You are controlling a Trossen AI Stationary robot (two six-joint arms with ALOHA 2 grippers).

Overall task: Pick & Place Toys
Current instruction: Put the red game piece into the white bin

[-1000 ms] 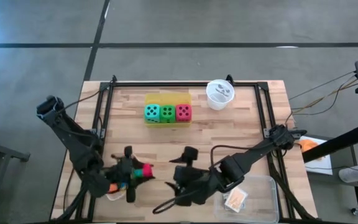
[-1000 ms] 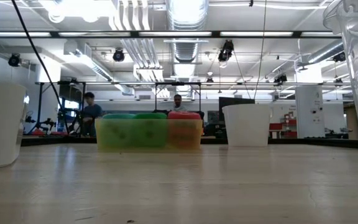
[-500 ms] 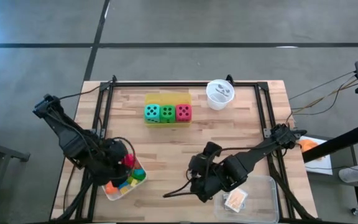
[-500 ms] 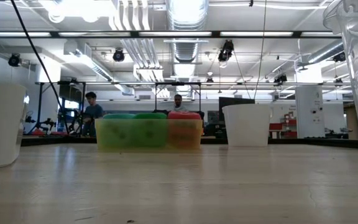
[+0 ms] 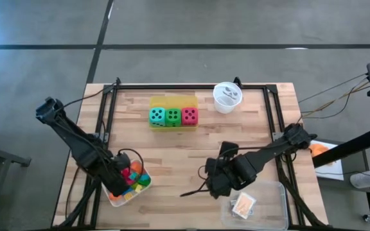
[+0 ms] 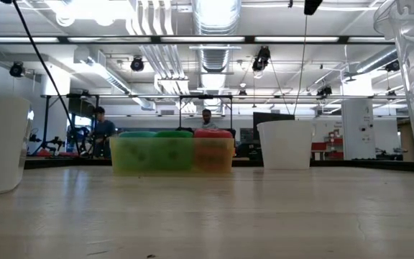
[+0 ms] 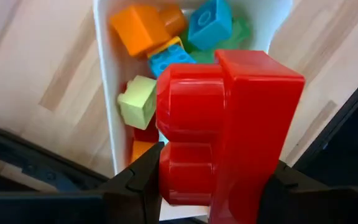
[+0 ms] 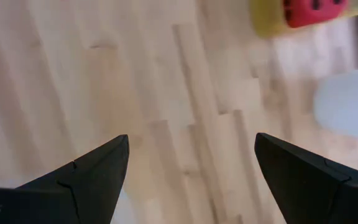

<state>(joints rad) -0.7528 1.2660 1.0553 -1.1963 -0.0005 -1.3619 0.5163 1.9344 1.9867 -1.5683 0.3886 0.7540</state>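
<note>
I note left gripper (image 7: pixel 213 186) moved over white tray (image 7: pixel 107 106), pinching red block (image 7: pixel 229 130); release next. Right gripper (image 8: pixel 188 168) retreated, fingers spread.

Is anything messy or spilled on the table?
Nothing stands out. The three dice sit in a neat row in the yellow tray, and the small blocks are all inside the white tray. The left gripper holds a red block over that tray; no toys lie loose on the wood.

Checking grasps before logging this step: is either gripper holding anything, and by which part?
The left gripper holds a red block by its two opposite sides, above the white tray. The right gripper is open, holding nothing.
</note>
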